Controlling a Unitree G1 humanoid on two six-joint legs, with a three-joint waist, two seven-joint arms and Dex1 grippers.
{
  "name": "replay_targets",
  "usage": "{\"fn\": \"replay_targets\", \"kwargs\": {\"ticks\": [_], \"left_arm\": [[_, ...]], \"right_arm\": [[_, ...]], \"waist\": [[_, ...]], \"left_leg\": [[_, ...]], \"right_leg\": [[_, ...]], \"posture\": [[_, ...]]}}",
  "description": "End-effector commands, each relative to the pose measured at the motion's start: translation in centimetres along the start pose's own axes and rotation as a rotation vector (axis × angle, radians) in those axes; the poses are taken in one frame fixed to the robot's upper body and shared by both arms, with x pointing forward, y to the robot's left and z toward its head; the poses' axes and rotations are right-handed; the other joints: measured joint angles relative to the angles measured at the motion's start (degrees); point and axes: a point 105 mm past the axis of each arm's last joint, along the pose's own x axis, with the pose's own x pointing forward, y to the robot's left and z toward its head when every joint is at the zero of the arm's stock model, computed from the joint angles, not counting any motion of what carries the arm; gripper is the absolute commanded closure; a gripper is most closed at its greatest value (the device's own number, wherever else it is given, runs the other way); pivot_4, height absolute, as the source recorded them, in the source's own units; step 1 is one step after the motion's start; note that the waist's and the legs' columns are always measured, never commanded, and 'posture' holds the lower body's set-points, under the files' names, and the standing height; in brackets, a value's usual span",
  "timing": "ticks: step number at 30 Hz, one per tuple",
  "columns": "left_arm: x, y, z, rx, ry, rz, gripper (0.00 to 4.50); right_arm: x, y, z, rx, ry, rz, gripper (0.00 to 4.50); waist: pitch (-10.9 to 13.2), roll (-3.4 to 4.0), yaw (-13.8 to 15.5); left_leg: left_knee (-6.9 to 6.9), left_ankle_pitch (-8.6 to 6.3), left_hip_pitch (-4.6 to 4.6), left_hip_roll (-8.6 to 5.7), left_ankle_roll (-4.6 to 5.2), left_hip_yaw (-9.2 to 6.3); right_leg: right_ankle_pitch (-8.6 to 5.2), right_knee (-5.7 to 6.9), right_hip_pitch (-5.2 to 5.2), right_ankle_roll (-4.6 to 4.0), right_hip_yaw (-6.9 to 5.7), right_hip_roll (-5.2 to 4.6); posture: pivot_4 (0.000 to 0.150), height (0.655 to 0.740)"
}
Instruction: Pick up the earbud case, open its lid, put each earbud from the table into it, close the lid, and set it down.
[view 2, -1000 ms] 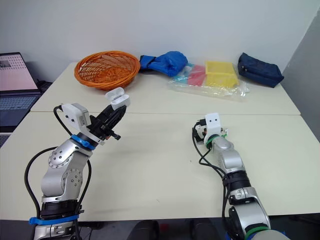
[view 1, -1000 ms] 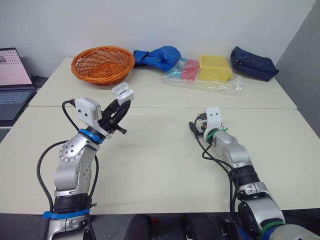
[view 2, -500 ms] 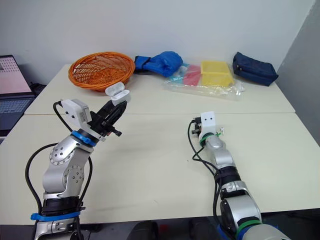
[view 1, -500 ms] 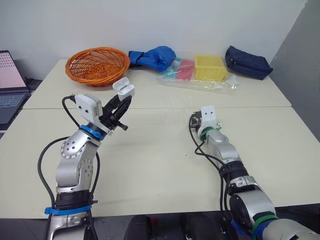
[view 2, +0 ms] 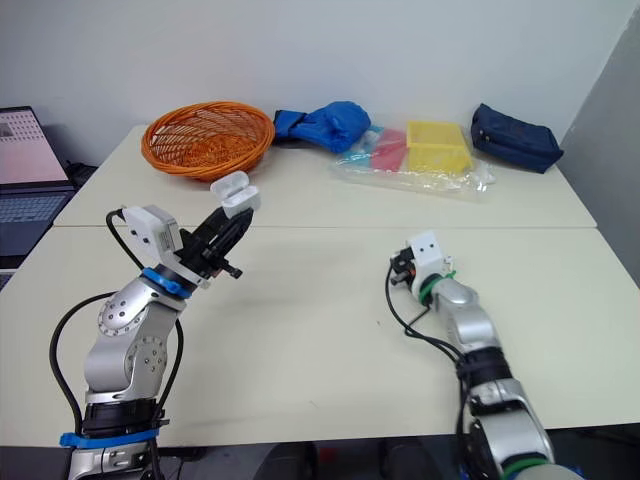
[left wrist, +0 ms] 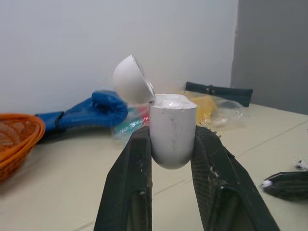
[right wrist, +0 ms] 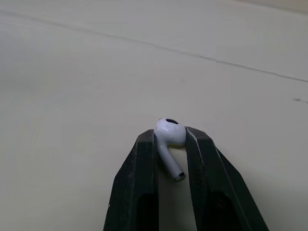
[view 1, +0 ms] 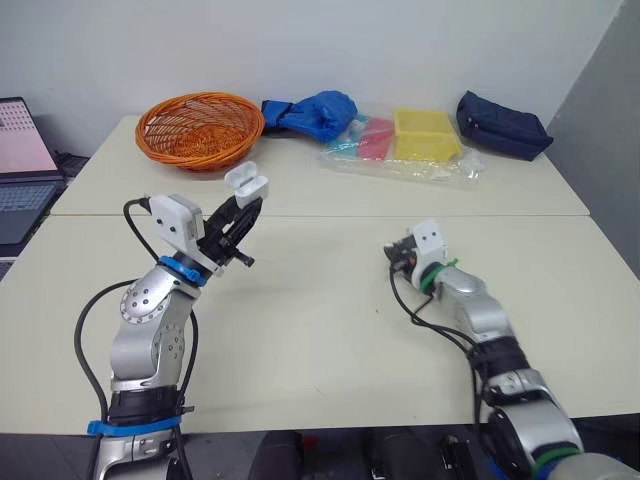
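My left gripper (view 1: pixel 245 203) is raised over the left part of the table and shut on the white earbud case (view 1: pixel 246 183). The case stands upright between the two black fingers (left wrist: pixel 137 168), its lid (left wrist: pixel 132 79) tipped open at the back. Near the table's middle right, my right gripper (view 1: pixel 398 258) is low over the cream tabletop (view 1: pixel 320 320). In the right wrist view it is shut on a white earbud (right wrist: pixel 169 134), pinched at the head with the stem hanging between the fingers (right wrist: pixel 139 183).
An orange wicker basket (view 1: pixel 200 128) stands at the back left, with a blue bag (view 1: pixel 315 113) beside it. A clear plastic bag with yellow and red boxes (view 1: pixel 428 135) and a navy pouch (view 1: pixel 503 125) lie at the back right. A laptop (view 1: pixel 22 150) sits off the table's left.
My right gripper has shut on the earbud. The left gripper still holds the open case in the same place. The head camera has shifted a little.
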Motion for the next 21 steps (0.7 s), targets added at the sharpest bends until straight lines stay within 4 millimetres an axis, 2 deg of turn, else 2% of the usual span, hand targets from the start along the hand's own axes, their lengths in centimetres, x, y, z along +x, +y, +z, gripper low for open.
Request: {"fn": "replay_targets", "kwargs": {"ticks": [1, 2, 3, 6, 10, 12, 16, 21], "left_arm": [[-0.6, -0.5, 1.2, 0.035, -0.032, -0.031, 3.77], [-0.7, -0.7, 1.1, 0.034, -0.028, -0.034, 3.77], [-1.0, -0.8, 0.9, 0.030, -0.021, -0.038, 3.77], [-1.3, -1.0, 0.5, 0.025, -0.016, -0.036, 3.77], [-1.4, -1.2, 0.5, 0.021, -0.022, -0.020, 3.77], [-1.5, -1.3, 0.4, 0.015, -0.023, -0.008, 3.77], [-1.8, -1.6, -0.2, -0.004, -0.019, 0.011, 3.77], [-1.5, -2.1, -0.2, -0.004, -0.035, 0.010, 3.77]], "right_arm": [[-4.9, 1.7, 1.4, -0.104, 0.069, 0.285, 4.06], [-5.9, 1.8, 1.3, -0.107, 0.097, 0.324, 4.06], [-7.9, 1.6, 0.5, -0.173, 0.170, 0.389, 4.06], [-12.8, -1.7, -1.9, -0.329, 0.420, 0.429, 4.06], [-16.4, -5.4, -3.7, -0.450, 0.634, 0.407, 4.06], [-18.0, -7.6, -3.7, -0.474, 0.717, 0.362, 4.06], [-19.2, -9.6, -3.1, -0.506, 0.783, 0.321, 4.06], [-19.3, -11.0, -3.2, -0.571, 0.831, 0.304, 4.06]], "waist": [[0.04, 0.04, 0.30], [0.04, 0.04, 0.33], [0.04, 0.04, 0.36], [0.06, 0.05, 0.43], [0.06, 0.03, 0.23], [0.07, 0.04, 0.08], [0.12, 0.12, 0.06], [0.12, 0.12, 0.31]], "left_leg": [[0.00, 0.00, 0.01, -0.07, 0.00, 0.01], [-0.05, 0.00, 0.03, -0.10, 0.00, 0.00], [-0.04, 0.00, 0.05, -0.12, 0.00, 0.02], [0.00, 0.00, 0.09, -0.15, 0.00, 0.03], [0.12, 0.00, 0.14, -0.17, 0.00, 0.12], [0.11, 0.00, 0.19, -0.17, 0.00, 0.15], [0.09, 0.00, 0.19, -0.18, 0.00, 0.18], [0.09, 0.00, 0.16, -0.18, 0.00, 0.21]], "right_leg": [[-0.01, -0.01, 0.00, 0.01, -0.03, -0.04], [-0.02, -0.05, 0.03, 0.03, -0.04, -0.09], [-0.02, -0.05, 0.04, 0.03, -0.05, -0.10], [-0.04, -0.12, 0.10, 0.02, -0.09, -0.13], [-0.19, -0.12, 0.11, -0.27, -0.10, -0.16], [-0.19, -0.07, 0.08, -0.27, -0.01, -0.15], [-0.03, -0.06, 0.05, 0.01, 0.05, -0.14], [-0.03, -0.07, 0.07, 0.00, -0.05, -0.12]], "posture": [[0.150, 0.7400], [0.150, 0.7400], [0.150, 0.7400], [0.150, 0.7400], [0.150, 0.7400], [0.150, 0.7400], [0.150, 0.7400], [0.150, 0.7400]]}}
